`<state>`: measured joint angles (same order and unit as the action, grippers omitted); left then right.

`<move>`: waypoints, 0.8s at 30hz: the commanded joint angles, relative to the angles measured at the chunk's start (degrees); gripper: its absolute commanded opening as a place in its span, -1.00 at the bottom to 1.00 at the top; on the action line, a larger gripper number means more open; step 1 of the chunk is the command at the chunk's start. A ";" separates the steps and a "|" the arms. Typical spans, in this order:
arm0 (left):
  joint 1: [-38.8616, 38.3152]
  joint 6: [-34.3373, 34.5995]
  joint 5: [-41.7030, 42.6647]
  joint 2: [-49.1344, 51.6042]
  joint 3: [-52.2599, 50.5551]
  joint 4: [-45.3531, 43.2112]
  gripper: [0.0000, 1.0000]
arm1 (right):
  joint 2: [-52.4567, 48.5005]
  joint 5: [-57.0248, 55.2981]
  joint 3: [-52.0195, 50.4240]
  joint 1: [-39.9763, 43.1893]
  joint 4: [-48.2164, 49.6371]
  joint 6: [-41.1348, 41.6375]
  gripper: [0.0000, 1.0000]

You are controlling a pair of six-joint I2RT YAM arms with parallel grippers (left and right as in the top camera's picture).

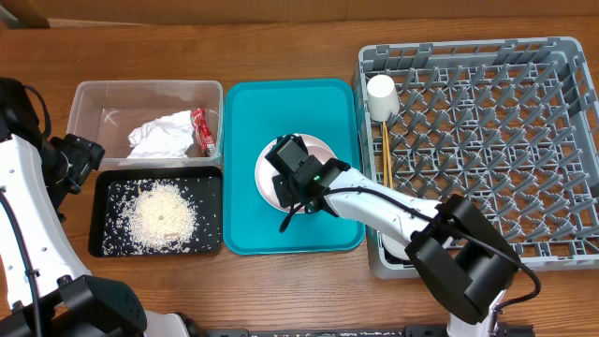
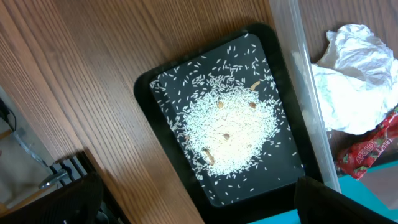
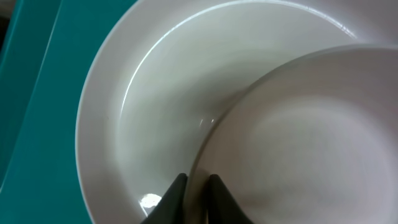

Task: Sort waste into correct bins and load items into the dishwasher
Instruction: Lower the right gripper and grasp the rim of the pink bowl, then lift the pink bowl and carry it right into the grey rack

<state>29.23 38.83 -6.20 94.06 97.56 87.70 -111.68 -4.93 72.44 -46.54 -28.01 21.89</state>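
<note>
White bowl (image 3: pixel 298 137) rim clamped between right fingers (image 3: pixel 174 194), left fingers (image 2: pixel 339 202) spread wide near black tray (image 2: pixel 249 186)

White links (image 1: pixel 374 208), black joints (image 1: pixel 463 248), black right end effector (image 3: pixel 196 190)

A brown wood-grain surface (image 1: pixel 281 42) is seen across the whole view. A teal rectangular plastic tray (image 1: pixel 241 150) with rounded corners is laid flat on it, near the middle.

Grey grid-patterned rack (image 1: pixel 487 140), teal tray (image 1: pixel 241 122), pale pink plate (image 1: pixel 319 143), black tray (image 1: pixel 100 245) speckled with white rice (image 1: pixel 161 215), red wrapper (image 1: pixel 198 131).
</note>
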 commanded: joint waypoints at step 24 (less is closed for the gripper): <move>-0.39 0.59 -0.17 -0.68 1.29 0.04 1.00 | 21.77 84.37 5.27 40.54 -8.98 -15.89 -0.92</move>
<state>29.23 38.83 -6.20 94.06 97.56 87.70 -89.38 58.06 79.44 -11.81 -36.58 11.64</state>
